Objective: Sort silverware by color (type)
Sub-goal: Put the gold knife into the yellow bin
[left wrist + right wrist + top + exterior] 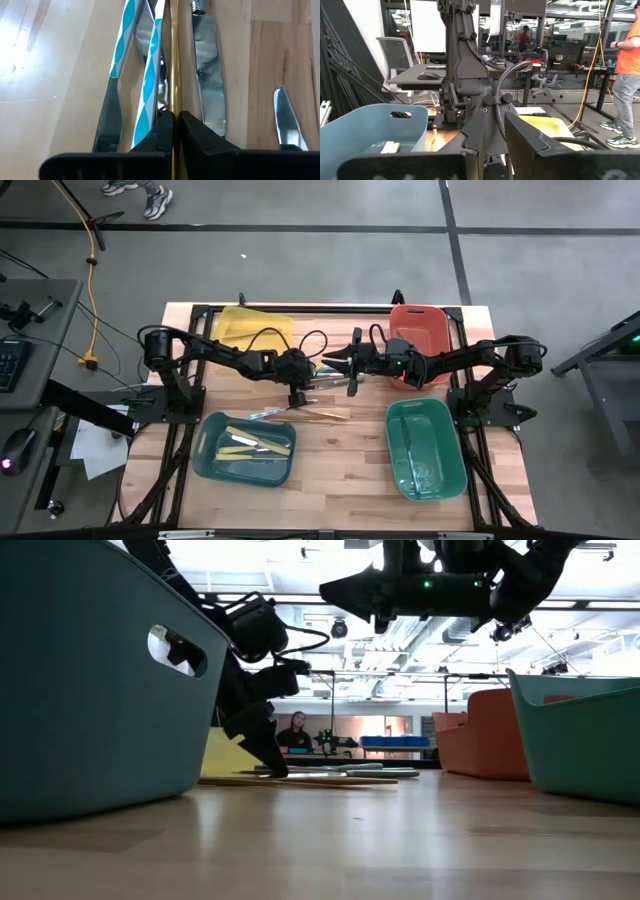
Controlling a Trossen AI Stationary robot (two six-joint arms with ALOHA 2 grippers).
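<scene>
Pale wooden tabletop [340,470] under a bright workshop: left gripper [175,131] clamped on a gold utensil [174,60] among silverware [325,385] beside the blue bin [215,465]; right gripper [352,363], fingers slightly apart, hovers above.

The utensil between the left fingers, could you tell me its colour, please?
Gold, clearest in the left wrist view.
</scene>
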